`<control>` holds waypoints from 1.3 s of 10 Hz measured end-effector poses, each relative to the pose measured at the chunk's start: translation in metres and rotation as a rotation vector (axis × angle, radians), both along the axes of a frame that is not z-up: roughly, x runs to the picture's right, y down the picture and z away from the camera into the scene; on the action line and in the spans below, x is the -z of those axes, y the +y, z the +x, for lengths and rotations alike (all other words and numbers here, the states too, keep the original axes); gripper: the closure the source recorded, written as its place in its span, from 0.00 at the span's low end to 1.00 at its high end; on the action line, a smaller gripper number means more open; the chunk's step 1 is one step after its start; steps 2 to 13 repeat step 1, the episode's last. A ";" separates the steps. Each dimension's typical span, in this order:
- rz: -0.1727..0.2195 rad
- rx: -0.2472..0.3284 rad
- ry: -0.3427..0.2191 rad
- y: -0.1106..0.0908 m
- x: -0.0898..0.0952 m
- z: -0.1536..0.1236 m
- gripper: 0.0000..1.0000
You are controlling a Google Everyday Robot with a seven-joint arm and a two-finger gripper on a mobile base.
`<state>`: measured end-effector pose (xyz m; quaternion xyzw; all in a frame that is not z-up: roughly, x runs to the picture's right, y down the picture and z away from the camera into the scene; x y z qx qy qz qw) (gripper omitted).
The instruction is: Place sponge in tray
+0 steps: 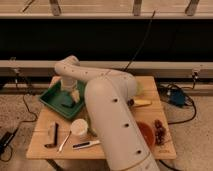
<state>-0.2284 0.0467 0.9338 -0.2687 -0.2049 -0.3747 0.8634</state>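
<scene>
The green tray (49, 98) lies on the left part of the wooden table. My white arm reaches from the bottom middle of the view up and left, bends at an elbow (67, 67), and points down into the tray. My gripper (74, 94) hangs inside the tray, over its right half. A teal-green block, the sponge (66, 101), shows at the tray floor just left of and below the gripper tip. I cannot tell whether the gripper touches it.
On the wooden table (45, 145) there are a white cup (79, 127), a dark tool (51, 135), a spoon (63, 143), a black-handled knife (85, 145), a yellow object (141, 103), an orange bowl (146, 133) and dark red grapes (160, 131). A blue box (176, 97) and cables lie on the floor at the right.
</scene>
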 end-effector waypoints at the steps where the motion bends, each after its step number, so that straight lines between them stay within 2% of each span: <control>1: 0.000 -0.001 0.001 0.000 0.000 0.001 0.20; 13: 0.000 -0.001 0.001 0.000 0.000 0.001 0.20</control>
